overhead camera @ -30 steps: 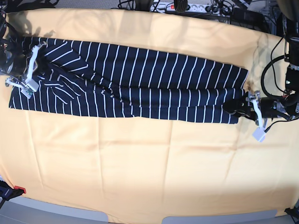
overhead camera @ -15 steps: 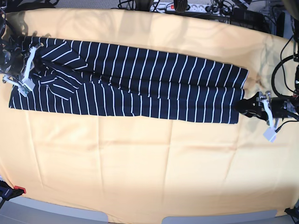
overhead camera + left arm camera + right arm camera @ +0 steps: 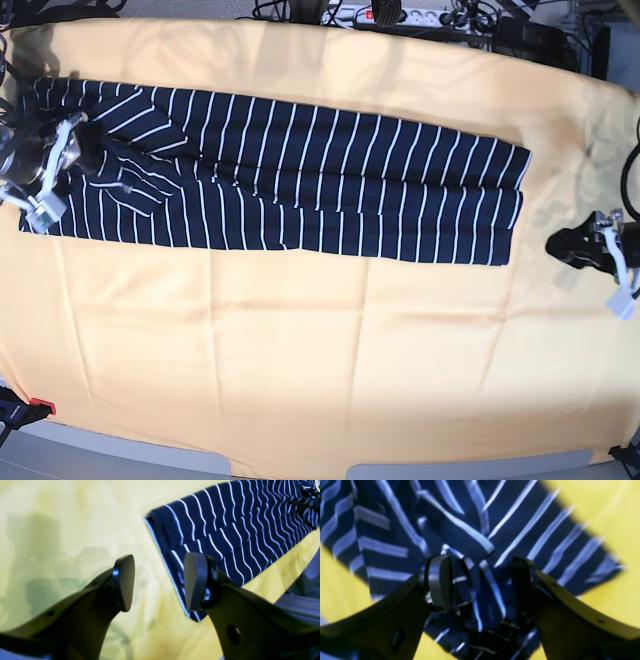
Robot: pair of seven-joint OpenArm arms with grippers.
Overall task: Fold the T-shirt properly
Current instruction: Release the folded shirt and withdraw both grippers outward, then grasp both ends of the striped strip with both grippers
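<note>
T-shirt [image 3: 300, 180] lies folded long on yellow cloth [image 3: 300, 360].

You have bare yellow table cover [image 3: 330, 350] all along the near side of the T-shirt [image 3: 300, 175], and open cloth between its hem and the left gripper [image 3: 560, 247]. Cables and a power strip [image 3: 390, 14] crowd the near edge.

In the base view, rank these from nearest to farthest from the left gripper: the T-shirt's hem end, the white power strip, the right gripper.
From the left gripper, at the view's right edge:
1. T-shirt hem end, just to its left.
2. White power strip, beyond the table's near edge.
3. Right gripper, over the shirt's opposite end, far left.
</note>
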